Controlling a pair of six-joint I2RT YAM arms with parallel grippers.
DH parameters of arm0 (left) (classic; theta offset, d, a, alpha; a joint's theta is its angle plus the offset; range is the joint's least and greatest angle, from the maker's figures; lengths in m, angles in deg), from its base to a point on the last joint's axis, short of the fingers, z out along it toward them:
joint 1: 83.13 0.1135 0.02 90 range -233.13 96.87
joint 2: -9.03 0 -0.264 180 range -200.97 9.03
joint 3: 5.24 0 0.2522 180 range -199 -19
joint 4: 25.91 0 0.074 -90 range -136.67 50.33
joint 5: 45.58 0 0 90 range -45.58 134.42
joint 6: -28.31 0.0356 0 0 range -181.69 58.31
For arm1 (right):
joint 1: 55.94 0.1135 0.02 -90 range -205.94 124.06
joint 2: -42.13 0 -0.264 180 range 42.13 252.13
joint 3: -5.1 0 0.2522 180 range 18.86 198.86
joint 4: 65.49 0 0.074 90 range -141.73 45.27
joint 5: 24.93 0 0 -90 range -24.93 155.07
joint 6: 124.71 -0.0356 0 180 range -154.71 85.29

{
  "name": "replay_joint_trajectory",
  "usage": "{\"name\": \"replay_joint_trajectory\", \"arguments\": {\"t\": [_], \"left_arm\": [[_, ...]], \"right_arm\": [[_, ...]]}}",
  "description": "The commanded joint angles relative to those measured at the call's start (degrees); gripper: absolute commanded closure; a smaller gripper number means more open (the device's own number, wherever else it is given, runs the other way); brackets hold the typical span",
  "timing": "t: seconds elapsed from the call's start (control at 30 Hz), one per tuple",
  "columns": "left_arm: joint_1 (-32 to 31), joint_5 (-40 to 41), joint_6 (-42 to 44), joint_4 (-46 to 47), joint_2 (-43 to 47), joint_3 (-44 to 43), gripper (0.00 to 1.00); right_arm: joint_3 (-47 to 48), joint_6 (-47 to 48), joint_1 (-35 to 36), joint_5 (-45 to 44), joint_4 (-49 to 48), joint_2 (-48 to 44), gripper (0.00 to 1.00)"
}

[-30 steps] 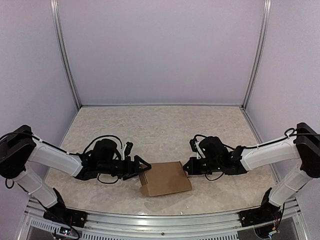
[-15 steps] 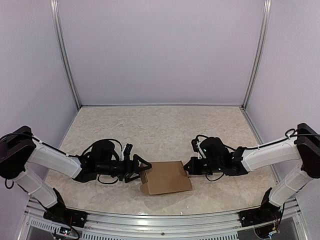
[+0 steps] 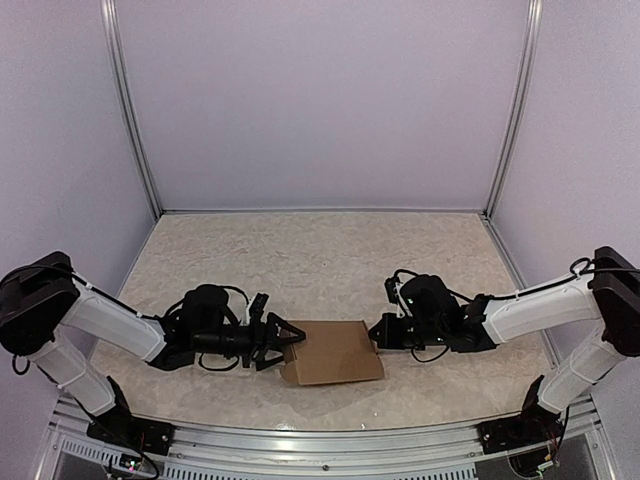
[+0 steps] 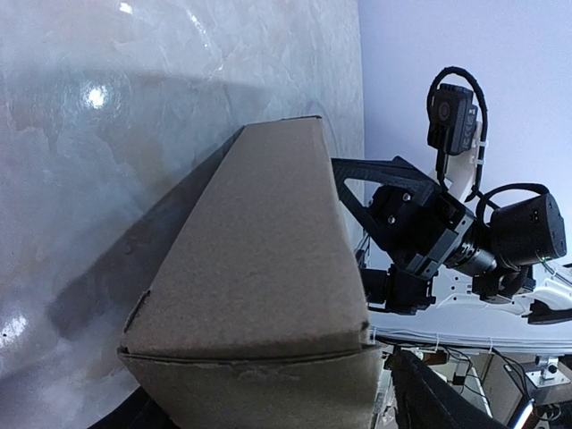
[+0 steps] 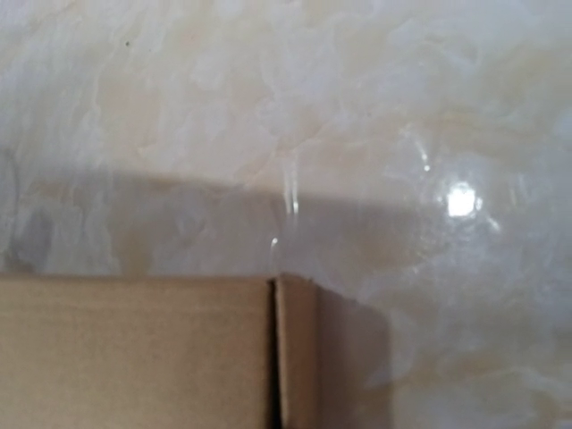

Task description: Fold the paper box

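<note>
one paper box (image 3: 335, 352), two arms (image 3: 110, 322) (image 3: 530, 310)

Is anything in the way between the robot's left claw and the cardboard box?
No, nothing visible is in the way. The left gripper is open and sits right at the left end of the paper box.
</note>
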Motion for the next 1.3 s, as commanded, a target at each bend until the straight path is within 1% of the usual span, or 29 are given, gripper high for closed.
{"name": "replay_joint_trajectory", "arguments": {"t": [0.0,0.23,0.37,0.4,0.5,0.63,0.77,0.9,1.0,1.03,1.1,1.13,1.2,1.27], "left_arm": [[-0.42,-0.55,-2.08,2.64,-0.85,1.41,0.28],[-0.04,-0.52,-2.74,3.35,-1.2,1.43,0.46],[0.4,-1.01,-3.34,4.55,-1.81,1.65,0.54],[0.6,-1.08,-3.39,4.77,-1.91,1.74,0.56],[1.7,-1.94,-3.59,5.57,-1.61,2.55,0.61],[4.46,-4.22,-3.8,6.63,0.54,4.14,0.63],[6.77,-7.06,-3.38,6.26,3.8,5.51,0.64],[10.08,-10.77,-3.5,6.41,7.44,7.57,0.66],[12.91,-13.51,-3.51,5.88,10.47,8.85,0.68],[13.72,-14.68,-3.42,5.48,11.52,9.08,0.69],[15.32,-16.99,-3.44,4.87,13.34,9.36,0.71],[16.18,-18.11,-3.56,4.7,14.0,9.41,0.73],[17.56,-20.2,-3.54,3.92,15.59,9.46,0.77],[18.78,-22.26,-3.83,3.8,17.47,9.67,0.81]], "right_arm": [[-1.1,-0.63,-0.35,-1.49,-0.1,-0.73,1.0],[-1.01,-0.16,-0.22,-1.11,-0.37,-1.13,1.0],[-1.01,0.77,-0.23,-0.75,-0.48,-1.71,1.0],[-1.01,1.15,-0.27,-0.7,-0.52,-2.04,0.99],[-0.8,2.56,-0.23,-1.17,0.08,-3.52,0.79],[-0.74,6.41,-0.26,-1.73,0.4,-7.38,0.64],[-1.78,13.01,-0.23,0.63,-2.25,-12.79,0.4],[-0.44,21.67,-0.28,4.36,-1.15,-16.17,0.33],[0.7,28.69,-0.16,6.22,-0.54,-18.25,0.24],[0.77,30.86,-0.11,7.11,-0.87,-19.03,0.2],[-0.28,35.54,-0.04,9.03,-4.01,-21.14,0.05],[-1.35,38.24,0.0,10.14,-6.31,-22.14,0.01],[-2.81,43.45,0.28,11.65,-9.91,-23.85,0.0],[-2.36,49.43,0.61,13.34,-10.05,-24.56,0.0]]}}
